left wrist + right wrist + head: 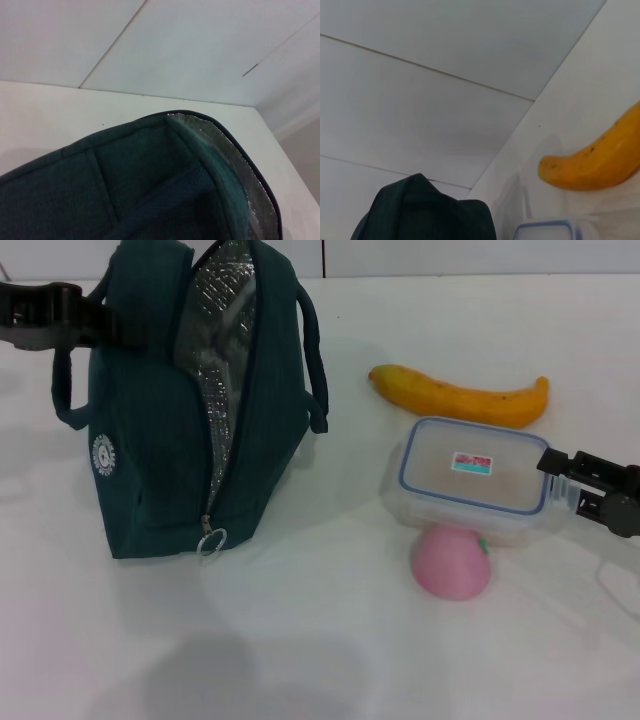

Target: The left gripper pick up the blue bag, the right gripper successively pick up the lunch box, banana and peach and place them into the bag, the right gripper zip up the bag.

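- Your left gripper (100,322) appears clamped on the dark teal fabric bag (170,420), which stands unzipped at the white table's (300,640) far left.
- Your right gripper (572,485), fingers spread, brackets the clear blue-rimmed lunch box (472,478) mid-right; close next, then lift.

The bag (190,410) stands on the table (300,640) at the left. To its right lies the box (470,480), with the banana (460,397) behind it and the peach (452,561) in front (touching the box's near edge).
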